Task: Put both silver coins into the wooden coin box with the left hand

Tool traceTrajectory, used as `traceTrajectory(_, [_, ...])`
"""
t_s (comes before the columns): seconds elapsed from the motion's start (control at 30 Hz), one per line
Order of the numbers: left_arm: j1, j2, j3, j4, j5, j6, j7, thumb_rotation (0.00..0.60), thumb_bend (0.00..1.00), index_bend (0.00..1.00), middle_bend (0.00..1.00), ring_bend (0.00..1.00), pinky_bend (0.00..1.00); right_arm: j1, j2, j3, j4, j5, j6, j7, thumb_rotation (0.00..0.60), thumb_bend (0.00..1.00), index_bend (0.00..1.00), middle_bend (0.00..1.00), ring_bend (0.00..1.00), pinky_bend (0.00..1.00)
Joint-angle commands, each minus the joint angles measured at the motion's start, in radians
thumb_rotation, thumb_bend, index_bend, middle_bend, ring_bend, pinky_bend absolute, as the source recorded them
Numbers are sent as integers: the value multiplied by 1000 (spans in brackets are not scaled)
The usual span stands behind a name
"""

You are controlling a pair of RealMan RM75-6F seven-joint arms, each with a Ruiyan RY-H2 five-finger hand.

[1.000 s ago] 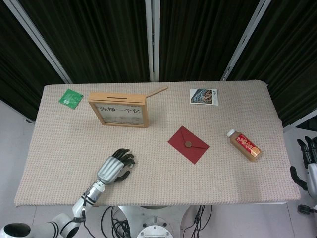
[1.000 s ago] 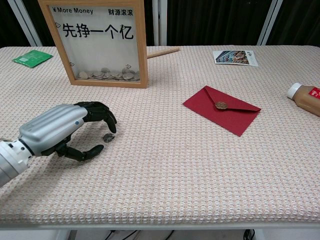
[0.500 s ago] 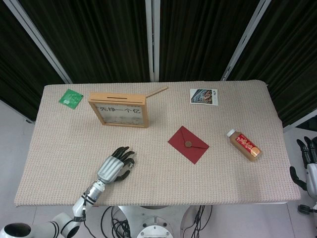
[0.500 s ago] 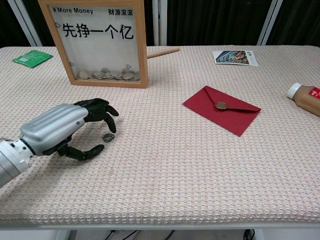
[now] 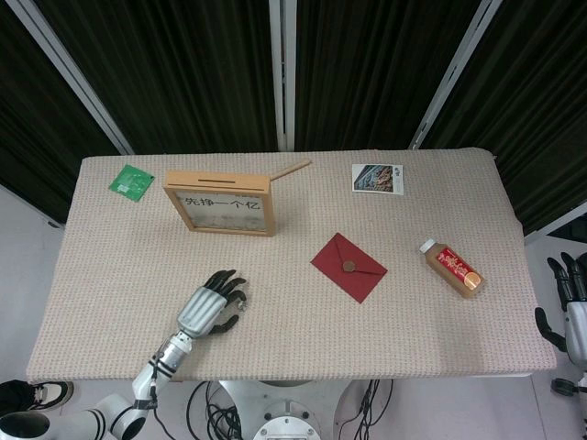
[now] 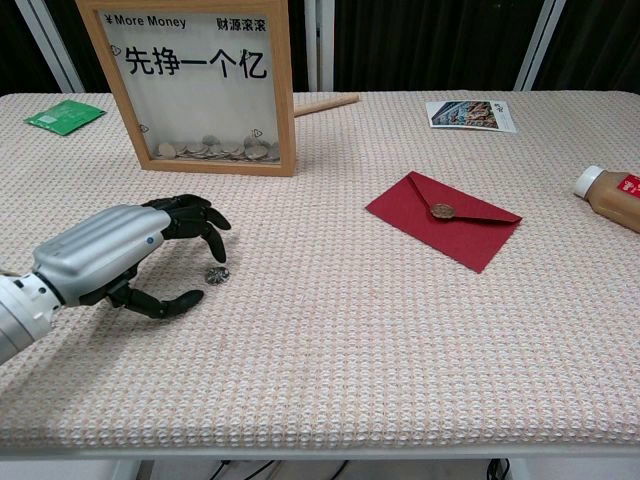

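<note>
One silver coin [image 6: 216, 273] lies flat on the woven table cover, just in front of my left hand's fingertips [image 6: 217, 251]. My left hand [image 6: 115, 255] hovers low over the cover, its dark fingers arched above the coin and the thumb apart below; it holds nothing. In the head view the left hand [image 5: 212, 305] is near the front edge and the coin shows just beside its fingertips. The wooden coin box [image 6: 195, 85] stands upright at the back left, also seen as the coin box [image 5: 220, 202], with several coins at its bottom. My right hand [image 5: 569, 295] hangs off the table's right side, holding nothing.
A red envelope [image 6: 443, 219] lies mid-table. A bottle [image 5: 451, 267] rests on its side to the right. A photo card [image 5: 377, 178], a wooden stick [image 5: 291, 170] and a green packet [image 5: 131, 181] lie along the back.
My left hand has drawn slightly back to the left, and the coin still shows beside its fingertips. The right hand has hardly moved.
</note>
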Motion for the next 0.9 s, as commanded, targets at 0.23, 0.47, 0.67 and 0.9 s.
traceTrajectory(0.23, [1,-5,-2,7,-5,-7,1,600,275,367,152,45,117,-1,-1,0,3,3,-2,3,600,346,0,0,0,0])
traceTrajectory(0.47, [2,-4,-2,3,-5,-10,4,600,276,384,152,45,117,1,-3,1,5,3,-4,4,600,346,0,0,0,0])
traceTrajectory(0.67, [2,-2,-2,-2,-5,-12,8,600,276,391,152,45,117,-2,-3,0,9,5,-4,7,600,346,0,0,0,0])
traceTrajectory(0.9, [1,-6,-2,2,-9,-22,10,600,276,394,152,45,117,-3,-3,0,10,5,-4,11,600,346,0,0,0,0])
